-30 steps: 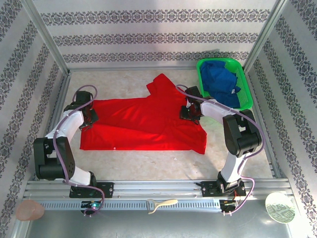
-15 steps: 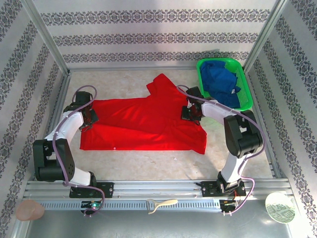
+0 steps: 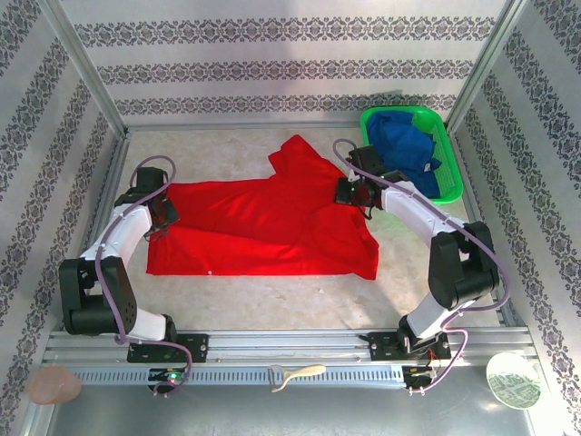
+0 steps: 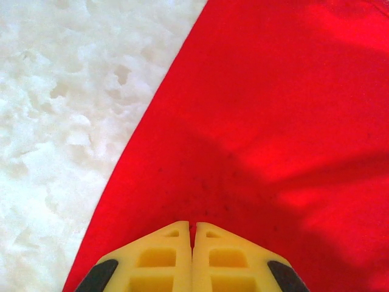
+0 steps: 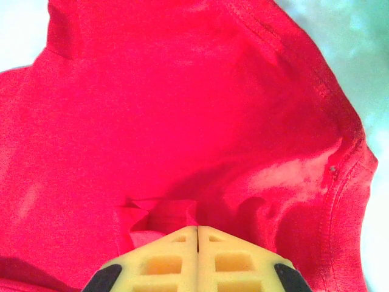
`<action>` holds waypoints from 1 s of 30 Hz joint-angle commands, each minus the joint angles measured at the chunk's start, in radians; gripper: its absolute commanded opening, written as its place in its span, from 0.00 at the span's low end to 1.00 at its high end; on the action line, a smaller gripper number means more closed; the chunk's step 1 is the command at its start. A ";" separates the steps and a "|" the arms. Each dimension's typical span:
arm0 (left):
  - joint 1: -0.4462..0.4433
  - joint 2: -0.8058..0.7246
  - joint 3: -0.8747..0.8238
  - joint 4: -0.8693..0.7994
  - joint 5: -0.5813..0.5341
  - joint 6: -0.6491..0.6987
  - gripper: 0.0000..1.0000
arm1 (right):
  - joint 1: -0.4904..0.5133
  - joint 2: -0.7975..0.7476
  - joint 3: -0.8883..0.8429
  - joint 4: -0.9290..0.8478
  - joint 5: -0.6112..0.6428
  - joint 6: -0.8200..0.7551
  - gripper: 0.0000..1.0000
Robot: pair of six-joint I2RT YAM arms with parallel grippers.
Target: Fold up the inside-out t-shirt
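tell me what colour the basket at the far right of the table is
Bright green. The basket shows best in the top external view.

t-shirt matt red cloth; basket glossy green plastic; table pale, mottled, rough

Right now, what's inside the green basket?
A crumpled blue garment fills the green basket. Its folds cover most of the basket's bottom, so anything beneath it cannot be seen.
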 commanded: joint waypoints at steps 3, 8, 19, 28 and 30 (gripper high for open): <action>0.025 -0.045 0.000 -0.012 -0.050 -0.026 0.01 | -0.009 -0.006 0.046 -0.017 0.036 0.006 0.00; 0.038 -0.070 -0.022 -0.009 -0.069 -0.039 0.01 | -0.012 -0.026 0.060 -0.015 0.070 0.012 0.00; 0.049 -0.082 -0.031 0.012 -0.056 -0.058 0.01 | -0.014 -0.070 0.088 0.019 0.135 0.026 0.00; 0.053 -0.052 0.006 0.027 -0.064 -0.070 0.01 | -0.022 -0.012 0.182 0.021 0.152 0.023 0.00; 0.053 -0.025 0.021 0.035 -0.063 -0.069 0.01 | -0.025 0.034 0.205 0.022 0.145 0.020 0.00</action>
